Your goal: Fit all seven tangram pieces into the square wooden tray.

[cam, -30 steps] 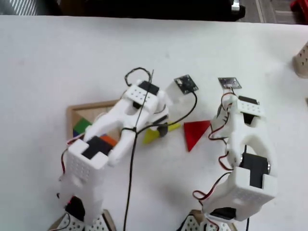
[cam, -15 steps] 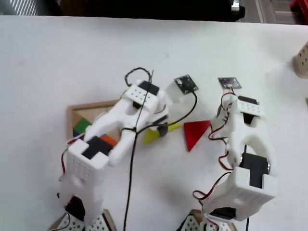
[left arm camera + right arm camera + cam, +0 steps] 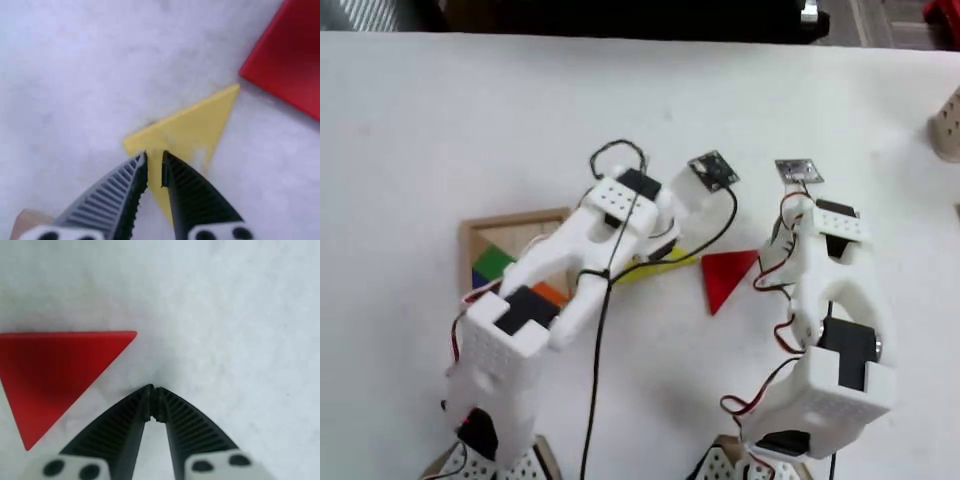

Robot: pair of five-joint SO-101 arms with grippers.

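Yellow triangle (image 3: pixel 185 130) lies flat under the left jaws, mid-counter, just beside the wooden tray (image 3: pixel 510 222). Right jaws are closed on nothing beside the red triangle (image 3: pixel 725 275). Best bet: pick it up, line it up, lower onto bare wood.

Yellow triangle (image 3: pixel 665 263) sits btwn square wooden tray (image 3: pixel 510 218) & red triangle (image 3: pixel 725 275), flat on table; green pc (image 3: pixel 492 265) & orange pc (image 3: pixel 548 292) lie inside tray.

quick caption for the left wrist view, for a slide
Left gripper hovers over the yellow triangle, red triangle lying close by.
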